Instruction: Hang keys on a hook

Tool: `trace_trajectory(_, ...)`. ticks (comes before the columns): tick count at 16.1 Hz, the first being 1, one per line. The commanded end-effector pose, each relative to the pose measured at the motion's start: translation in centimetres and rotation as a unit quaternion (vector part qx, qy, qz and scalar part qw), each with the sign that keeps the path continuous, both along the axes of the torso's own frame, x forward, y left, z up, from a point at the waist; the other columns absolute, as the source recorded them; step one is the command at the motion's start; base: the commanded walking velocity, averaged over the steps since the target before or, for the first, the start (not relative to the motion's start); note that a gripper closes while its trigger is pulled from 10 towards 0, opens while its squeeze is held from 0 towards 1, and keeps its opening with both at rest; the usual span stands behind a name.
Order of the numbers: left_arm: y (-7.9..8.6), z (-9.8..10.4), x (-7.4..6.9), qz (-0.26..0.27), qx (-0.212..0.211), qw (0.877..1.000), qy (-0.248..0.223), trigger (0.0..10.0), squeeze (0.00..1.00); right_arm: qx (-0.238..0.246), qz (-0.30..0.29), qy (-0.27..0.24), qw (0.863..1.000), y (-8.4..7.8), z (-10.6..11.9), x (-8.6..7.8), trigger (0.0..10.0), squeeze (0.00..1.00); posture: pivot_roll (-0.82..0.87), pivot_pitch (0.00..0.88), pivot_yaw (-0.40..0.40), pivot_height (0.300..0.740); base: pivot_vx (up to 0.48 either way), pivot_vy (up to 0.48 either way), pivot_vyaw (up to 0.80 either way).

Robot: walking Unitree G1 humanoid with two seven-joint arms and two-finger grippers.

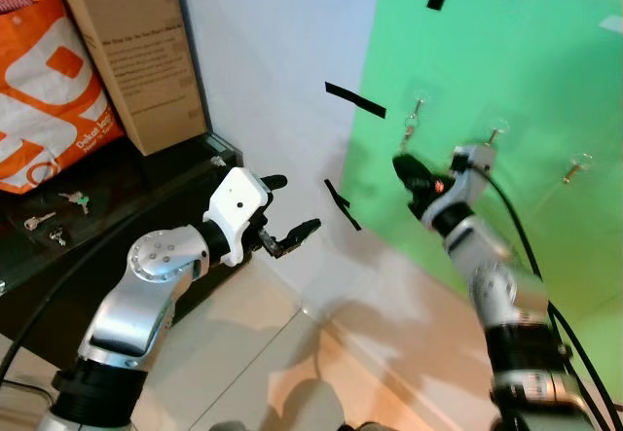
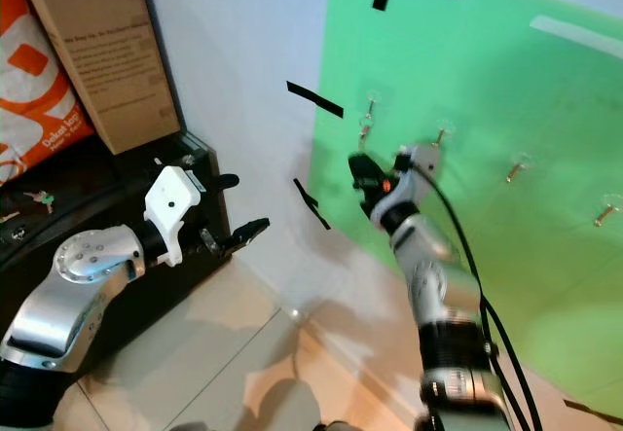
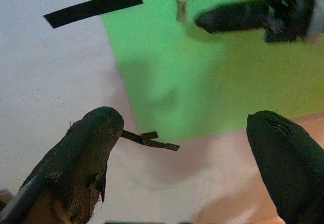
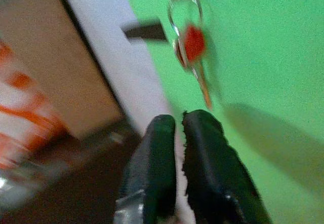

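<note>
Green board (image 1: 506, 61) covers the wall ahead, beside a pale wall marked with black tape strips (image 1: 354, 100). On the board, a bunch of keys (image 1: 412, 123) with a red tag hangs from the leftmost hook (image 1: 421, 96); the right wrist view shows its ring, red tag and a key dangling against the green surface. Further hooks (image 1: 497, 129) stand in a row to the right of it, the next one partly behind the right arm.

The right end effector (image 1: 402, 168) is raised in front of the board, just below the hanging keys and apart from them. Its two black fingers (image 4: 202, 148) are pressed nearly together with nothing between them.

The left end effector (image 1: 289, 212) is held out toward the pale wall, lower and to the left, its fingers (image 3: 91, 148) spread wide and empty.

Further left, a dark table (image 1: 127, 197) carries a few loose keys (image 1: 74, 198), an orange bag (image 1: 44, 90) and a brown cardboard box (image 1: 131, 47) standing upright against the wall. Pale floor tiles (image 1: 253, 353) lie below both arms.
</note>
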State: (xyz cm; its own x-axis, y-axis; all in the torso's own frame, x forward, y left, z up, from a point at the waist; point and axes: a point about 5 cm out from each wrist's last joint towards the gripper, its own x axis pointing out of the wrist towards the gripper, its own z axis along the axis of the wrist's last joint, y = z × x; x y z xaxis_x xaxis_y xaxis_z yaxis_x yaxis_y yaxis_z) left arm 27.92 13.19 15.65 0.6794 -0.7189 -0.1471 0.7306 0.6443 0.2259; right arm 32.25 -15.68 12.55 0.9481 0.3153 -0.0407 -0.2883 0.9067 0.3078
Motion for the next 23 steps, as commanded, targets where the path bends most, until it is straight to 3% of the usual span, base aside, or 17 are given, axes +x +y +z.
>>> trace_trajectory(1, 0.1, -0.2, 0.0, 0.01, -0.009, 1.0, 0.001, 10.0, 0.0, -0.045, -0.015, -0.013, 0.999, -0.3, 0.3, -0.4, 10.0, 1.0, 0.03, 0.0, -0.062, 0.74, 0.0, 0.0, 0.0)
trace_trajectory(4, 1.5, -1.1, 0.5, 0.1, -0.015, 0.995, 0.001, 10.0, 0.0, -0.155, -0.042, -0.031, 0.987, 0.6, 0.2, -2.8, 10.0, 1.0, -0.01, 0.0, -0.048, 0.74, 0.0, 0.0, 0.27)
trace_trajectory(5, 2.9, -2.3, 0.5, 0.163, 0.008, 0.987, 0.004, 10.0, 0.0, -0.173, -0.063, -0.032, 0.982, 1.2, -0.5, -3.7, 10.0, 1.0, -0.02, 0.0, -0.033, 0.74, 0.0, 0.0, 0.8)
trace_trajectory(8, 3.9, -2.6, 0.6, 0.223, 0.003, 0.975, -0.002, 10.0, 0.0, -0.177, -0.091, -0.032, 0.979, 1.3, -0.7, -4.0, 10.0, 1.0, -0.03, 0.0, -0.017, 0.74, 0.0, 0.0, 0.8)
trace_trajectory(18, 4.4, -2.8, 0.8, 0.295, -0.04, 0.954, -0.031, 10.0, 0.0, -0.227, -0.094, -0.025, 0.969, 1.6, 0.0, -3.2, 10.0, 1.0, -0.01, 0.0, -0.032, 0.74, 0.0, 0.0, 0.8)
trace_trajectory(23, 4.7, -2.3, 1.0, 0.299, -0.053, 0.952, -0.038, 10.0, 0.0, -0.228, -0.082, -0.028, 0.97, 2.5, 0.3, -2.9, 10.0, 1.0, -0.01, 0.0, -0.004, 0.74, 0.0, 0.0, 0.0)
